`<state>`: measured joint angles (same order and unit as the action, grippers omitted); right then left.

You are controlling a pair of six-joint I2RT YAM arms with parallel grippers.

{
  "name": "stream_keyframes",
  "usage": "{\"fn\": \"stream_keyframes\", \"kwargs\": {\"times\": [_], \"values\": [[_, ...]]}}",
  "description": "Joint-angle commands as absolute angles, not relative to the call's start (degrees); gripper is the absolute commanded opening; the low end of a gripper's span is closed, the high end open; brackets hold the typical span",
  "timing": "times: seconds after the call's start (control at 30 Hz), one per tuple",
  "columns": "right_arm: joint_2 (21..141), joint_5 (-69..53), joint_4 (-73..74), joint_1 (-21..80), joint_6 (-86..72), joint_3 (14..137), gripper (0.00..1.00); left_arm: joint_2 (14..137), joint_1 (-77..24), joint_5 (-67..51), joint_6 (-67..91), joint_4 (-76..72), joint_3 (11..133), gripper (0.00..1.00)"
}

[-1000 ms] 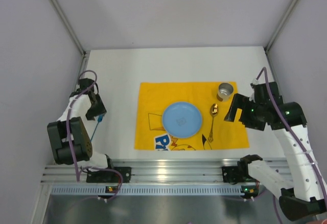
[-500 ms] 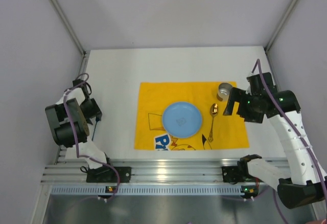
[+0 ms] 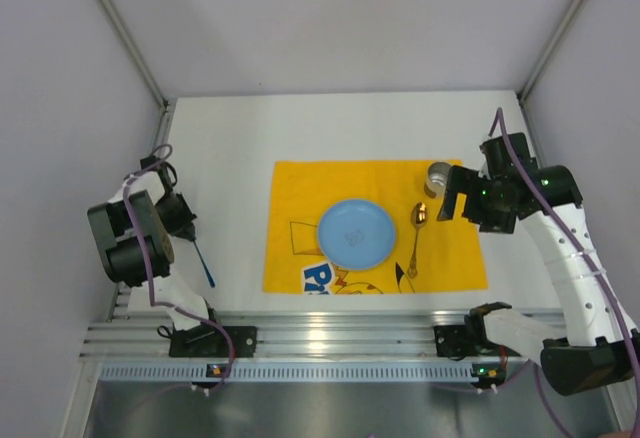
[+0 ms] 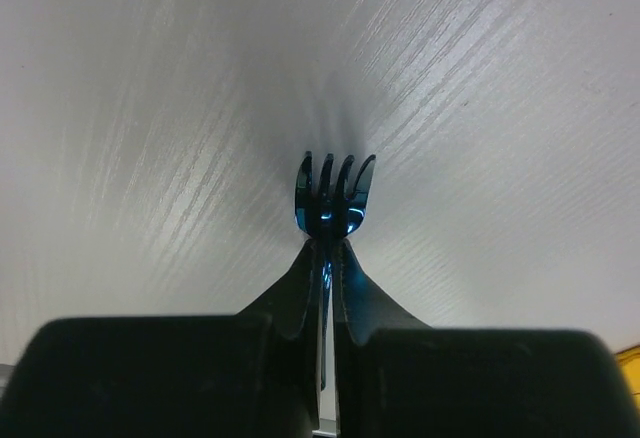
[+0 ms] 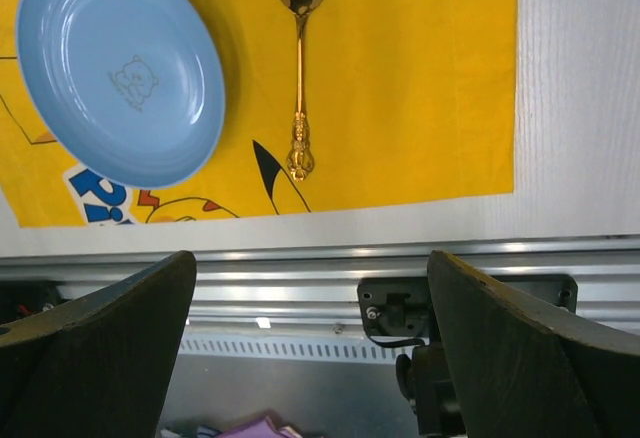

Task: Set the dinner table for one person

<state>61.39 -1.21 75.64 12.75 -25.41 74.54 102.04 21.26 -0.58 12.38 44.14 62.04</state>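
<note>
My left gripper [image 4: 328, 248] is shut on a blue fork [image 4: 334, 193], whose tines stick out past the fingertips over the white dinner table [image 4: 150, 108]. From above, the fork [image 3: 204, 264] slants toward the near edge at the table's left side, left of the yellow mat [image 3: 300, 198]. On the mat lie a light blue plate [image 3: 356, 233], a gold spoon [image 3: 416, 238] and a metal cup [image 3: 439, 178]. My right gripper [image 3: 447, 205] hovers open just right of the cup and spoon, with nothing between its fingers [image 5: 100, 348]. The plate [image 5: 120, 68] and spoon [image 5: 298, 68] show below it.
An aluminium rail [image 3: 330, 333] runs along the near edge of the table, with both arm bases bolted to it. White walls close in the table at the back and sides. Bare tabletop [image 3: 230, 138] lies between the fork and the mat.
My left jaws have shut on the fork, and its handle now slants toward the near right. The right gripper has drifted slightly back toward the cup.
</note>
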Motion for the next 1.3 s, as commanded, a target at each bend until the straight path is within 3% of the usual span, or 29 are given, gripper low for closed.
{"fn": "stream_keyframes", "kwargs": {"times": [0.0,0.23,0.63,0.93,1.2,1.23,1.27], "values": [[62.57,-0.53,75.15,13.45,-24.52,77.60,1.00,106.62,20.40,0.35,13.01,32.17,56.60,0.02],[61.97,-0.44,73.74,13.36,-25.31,77.43,1.00,100.99,14.16,-5.35,15.81,36.91,66.08,0.00],[52.83,-1.23,71.37,13.27,-29.00,67.68,1.00,99.58,-4.91,-9.48,25.47,45.26,85.07,0.00],[49.04,-0.44,73.91,13.36,-29.18,66.62,1.00,105.20,-22.66,-5.81,31.64,40.88,83.85,0.00],[48.52,1.49,77.08,13.36,-28.13,69.26,1.00,108.11,-25.49,-1.85,34.01,36.74,79.28,0.00],[48.43,1.41,77.52,13.36,-28.21,69.26,1.00,108.11,-25.58,-1.41,34.27,36.65,79.02,0.03],[48.34,1.41,77.69,13.36,-28.13,69.34,1.00,108.11,-25.66,-1.15,34.54,36.48,78.49,0.14]]}}
